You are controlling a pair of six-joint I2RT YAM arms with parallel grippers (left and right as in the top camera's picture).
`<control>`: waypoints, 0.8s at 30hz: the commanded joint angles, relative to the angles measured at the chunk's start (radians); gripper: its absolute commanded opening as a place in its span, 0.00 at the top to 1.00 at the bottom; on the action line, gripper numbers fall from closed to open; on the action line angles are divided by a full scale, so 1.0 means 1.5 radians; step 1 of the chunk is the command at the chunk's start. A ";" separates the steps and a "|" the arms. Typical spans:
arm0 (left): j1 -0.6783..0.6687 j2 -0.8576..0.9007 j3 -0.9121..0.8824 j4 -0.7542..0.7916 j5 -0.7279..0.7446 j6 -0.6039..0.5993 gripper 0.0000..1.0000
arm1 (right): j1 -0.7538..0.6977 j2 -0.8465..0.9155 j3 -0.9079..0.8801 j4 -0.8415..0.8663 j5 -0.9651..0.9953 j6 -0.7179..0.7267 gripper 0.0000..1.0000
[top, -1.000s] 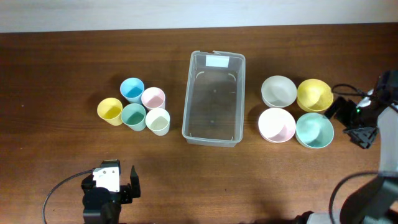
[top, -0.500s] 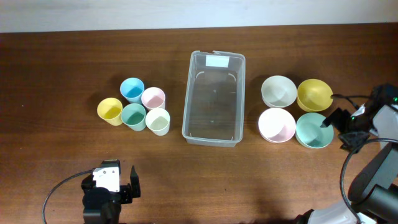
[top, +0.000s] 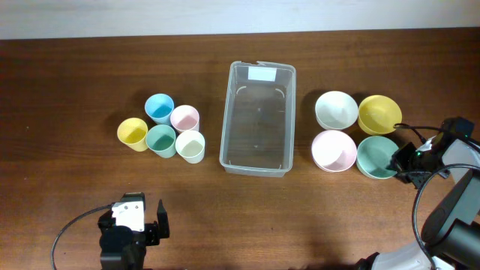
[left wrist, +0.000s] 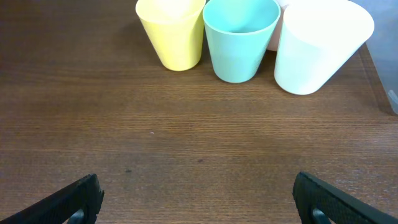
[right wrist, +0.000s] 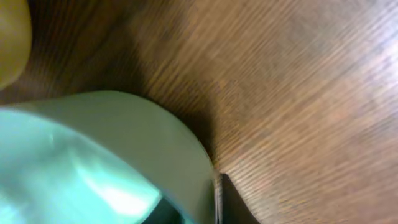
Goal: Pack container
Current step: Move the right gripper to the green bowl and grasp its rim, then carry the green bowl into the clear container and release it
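The right hand (top: 403,160) is at the teal bowl's (top: 377,157) rim; its fingers are closing on it. To its left is the pink bowl (top: 334,150), then the empty container (top: 255,169), long axis crosswise to that reach. The left hand (left wrist: 198,196), released, hovers short of the cups (left wrist: 241,37).

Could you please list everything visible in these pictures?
Container: one, clear, empty, table centre.
Cups: five, clustered left of the container: blue cup, pink cup, yellow cup, teal cup, white cup.
Bowls: four, right of the container: white bowl, yellow bowl, pink bowl, teal bowl.
Table: one, brown wood.
Left gripper: black, open, facing the cups.
Right gripper: black, at the teal bowl's right rim; nearly shut, closing.
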State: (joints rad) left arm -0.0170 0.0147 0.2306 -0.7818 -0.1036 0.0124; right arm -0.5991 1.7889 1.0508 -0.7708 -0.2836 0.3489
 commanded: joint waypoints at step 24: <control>-0.003 -0.006 -0.006 0.002 0.007 0.013 0.00 | 0.345 -0.242 0.367 -0.286 -0.010 0.035 0.96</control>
State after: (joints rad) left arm -0.0170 0.0147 0.2306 -0.7818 -0.1032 0.0124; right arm -0.1940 1.3636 1.5314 -1.2160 -0.2981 0.3733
